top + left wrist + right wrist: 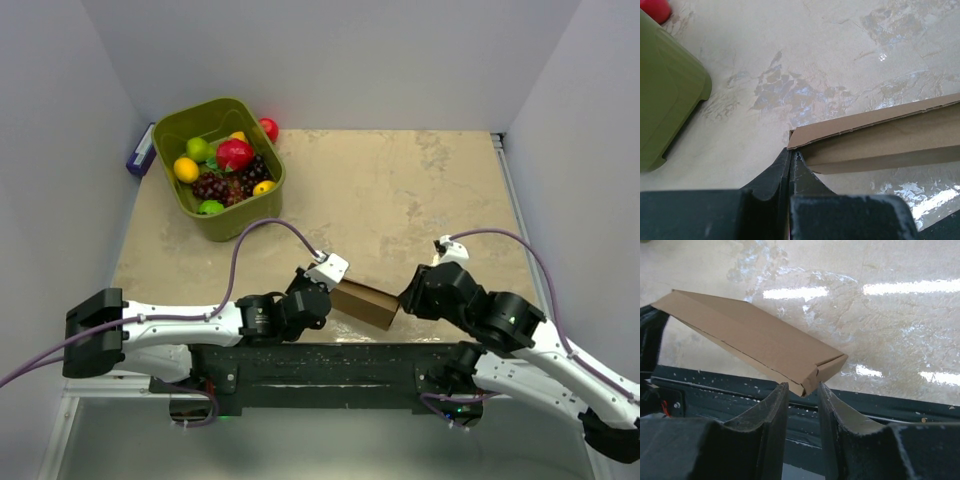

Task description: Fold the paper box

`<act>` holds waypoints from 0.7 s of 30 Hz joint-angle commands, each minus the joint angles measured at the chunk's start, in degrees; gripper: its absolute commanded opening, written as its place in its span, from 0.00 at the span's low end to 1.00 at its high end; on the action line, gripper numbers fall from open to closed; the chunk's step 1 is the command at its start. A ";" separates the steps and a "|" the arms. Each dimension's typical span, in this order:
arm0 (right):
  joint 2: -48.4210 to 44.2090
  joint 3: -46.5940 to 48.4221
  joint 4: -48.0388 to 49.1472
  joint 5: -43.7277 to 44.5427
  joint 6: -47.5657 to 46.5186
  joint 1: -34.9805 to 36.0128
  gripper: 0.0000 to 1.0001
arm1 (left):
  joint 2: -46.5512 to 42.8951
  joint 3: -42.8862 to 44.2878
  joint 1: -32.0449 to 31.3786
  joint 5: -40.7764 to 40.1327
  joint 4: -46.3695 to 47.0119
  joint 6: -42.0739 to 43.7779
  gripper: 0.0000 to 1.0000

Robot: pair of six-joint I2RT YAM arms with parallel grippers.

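Observation:
The paper box (365,303) is a long brown cardboard piece with raised sides, held off the table between my two arms near the front edge. My left gripper (328,293) is shut, its fingertips (791,151) pinching the box's near corner (880,135). In the right wrist view the paper box (750,340) slopes up towards the left arm. Its other corner hangs just above the gap of my right gripper (802,385), which is open, with neither finger touching it. Seen from above, the right gripper (405,298) sits at the box's right end.
An olive-green bin (232,225) full of fruit stands at the back left, and its corner (665,100) shows in the left wrist view. A red fruit (269,128) lies behind it, a small purple-and-white item (140,152) beside it. The black base rail (330,365) runs under the box.

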 commanded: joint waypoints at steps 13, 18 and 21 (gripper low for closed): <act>1.83 -3.81 5.52 -1.01 0.32 0.25 0.21 | 2.33 -0.17 -0.74 4.30 -5.89 -1.60 0.00; 1.48 -4.60 6.05 -2.31 1.55 0.24 0.04 | 2.33 -0.96 -0.74 3.95 -4.84 -0.28 0.00; -0.36 -6.18 7.19 -3.03 2.69 0.24 0.00 | 2.33 -2.19 -0.92 3.69 -3.17 1.30 0.00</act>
